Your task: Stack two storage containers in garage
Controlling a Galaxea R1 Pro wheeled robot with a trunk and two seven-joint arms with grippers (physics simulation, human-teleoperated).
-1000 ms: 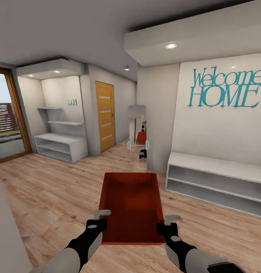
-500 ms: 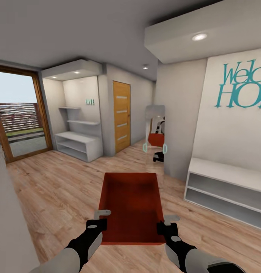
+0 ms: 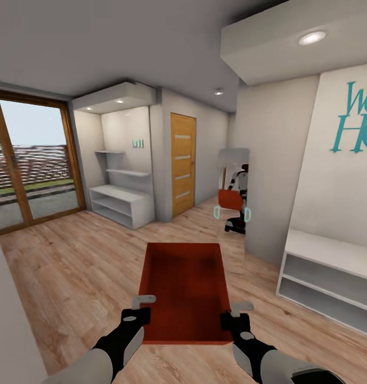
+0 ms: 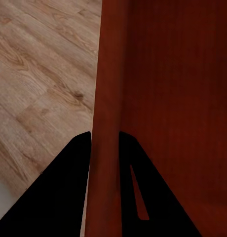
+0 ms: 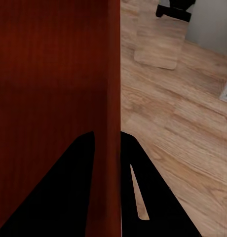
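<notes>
Between my two grippers, one storage container (image 3: 186, 290) carried through a wood-floored entry hall.

I have the left gripper (image 4: 104, 143) and right gripper (image 5: 107, 143) each clamped astride a side wall, fingers (image 4: 69, 168) inside and out, so the box rides level above the planks; a wall mirror (image 3: 234, 186) reflects us; garage not reached.

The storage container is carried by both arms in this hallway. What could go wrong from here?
1. The storage container is held only by its two side walls: the left gripper and the right gripper each pinch a thin wall near one end. A jolt might tilt it or pull it loose.
2. The white bench and the wall corner stand close on the right; a wide turn might knock the box against them.
</notes>
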